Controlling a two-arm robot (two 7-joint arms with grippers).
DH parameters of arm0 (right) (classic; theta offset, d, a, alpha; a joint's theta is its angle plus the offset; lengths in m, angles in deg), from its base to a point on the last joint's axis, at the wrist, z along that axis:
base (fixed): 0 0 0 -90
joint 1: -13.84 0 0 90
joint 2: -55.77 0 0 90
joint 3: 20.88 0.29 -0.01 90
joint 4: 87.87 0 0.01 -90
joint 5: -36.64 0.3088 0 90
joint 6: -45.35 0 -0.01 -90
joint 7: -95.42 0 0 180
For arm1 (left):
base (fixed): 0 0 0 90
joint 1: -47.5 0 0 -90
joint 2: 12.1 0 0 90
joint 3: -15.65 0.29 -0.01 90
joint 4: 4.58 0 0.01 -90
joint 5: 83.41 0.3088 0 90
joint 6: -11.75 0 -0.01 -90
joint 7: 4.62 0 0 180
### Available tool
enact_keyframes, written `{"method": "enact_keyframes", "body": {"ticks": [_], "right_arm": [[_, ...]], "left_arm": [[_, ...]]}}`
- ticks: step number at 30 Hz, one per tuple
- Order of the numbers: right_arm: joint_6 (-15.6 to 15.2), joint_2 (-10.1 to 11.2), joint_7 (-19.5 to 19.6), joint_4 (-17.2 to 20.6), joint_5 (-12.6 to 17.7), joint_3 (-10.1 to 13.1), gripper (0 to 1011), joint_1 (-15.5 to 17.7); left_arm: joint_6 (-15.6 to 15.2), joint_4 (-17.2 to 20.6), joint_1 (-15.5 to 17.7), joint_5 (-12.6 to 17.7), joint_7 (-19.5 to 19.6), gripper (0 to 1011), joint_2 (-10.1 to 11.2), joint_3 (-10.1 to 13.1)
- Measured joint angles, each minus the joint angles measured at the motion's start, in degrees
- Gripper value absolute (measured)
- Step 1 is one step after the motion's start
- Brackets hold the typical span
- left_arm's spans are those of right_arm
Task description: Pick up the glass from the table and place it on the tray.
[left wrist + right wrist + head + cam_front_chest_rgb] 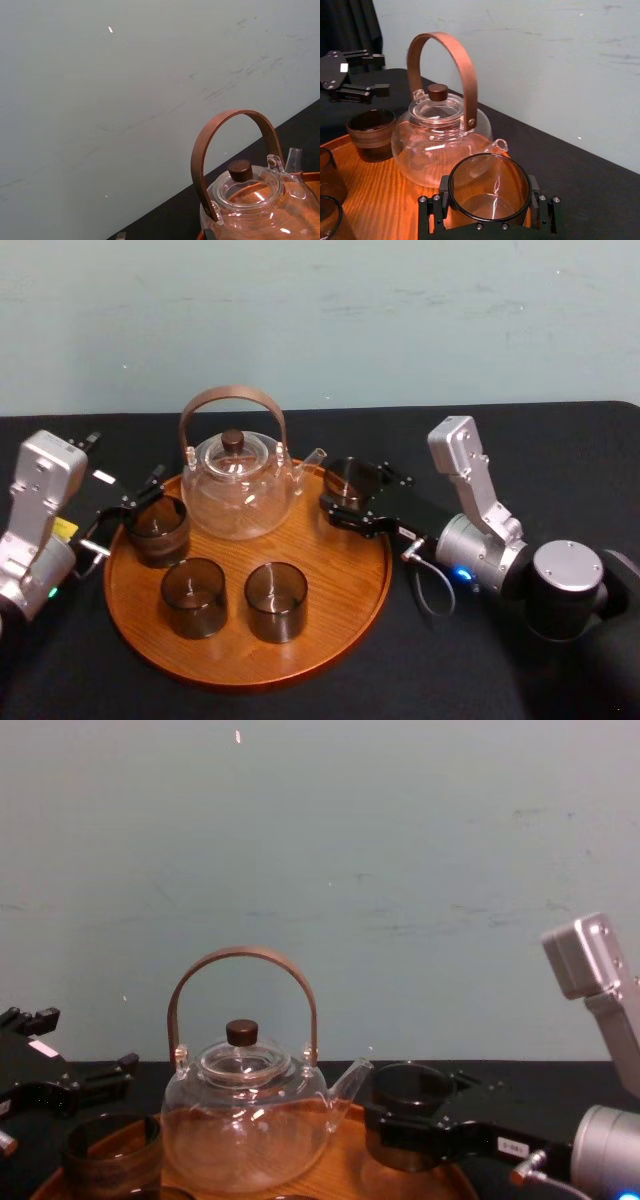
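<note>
**Held glass is hanging at the tray's right rear edge, ready to be set down**

The glass point(350, 478) is sitting upright in the right gripper point(352, 494). Its long axis is running vertically and its open mouth is facing up. It is positioned over the tray's right rear rim, just beside the spout point(313, 458) of the clear glass teapot point(238, 485). The jaws are closing on its wall from both sides, a little below the lip. Whether the base is already touching wood is not something the views are settling.

The step in hand is looking like the set-down. To do it well, the arm should be carrying the glass slightly inward, so the whole base is landing on the flat of the tray point(330, 640) and not on the raised rim. It should also be keeping clear of the spout. Lowering straight down with the axis vertical, and releasing only once the base is resting flat, should be keeping the tumbler from tipping.

Three matching glasses are standing on the tray: one at the left point(157, 530) and two at the front point(193, 597) point(276, 601). The left gripper point(135, 498) is waiting just beside the left one, its fingers spread and gripping nothing. The black table point(560, 460) is lying beneath everything.
</note>
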Motion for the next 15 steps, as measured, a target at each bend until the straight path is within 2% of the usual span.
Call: {"method": "enact_keyframes", "body": {"ticks": [15], "right_arm": [[1.6, -2.1, -1.6, -6.1, 0.3, -2.3, 905, -3.1]], "left_arm": [[0.0, 0.0, 0.0, 0.0, 0.0, 1001, 0.0, 0.0]]}}
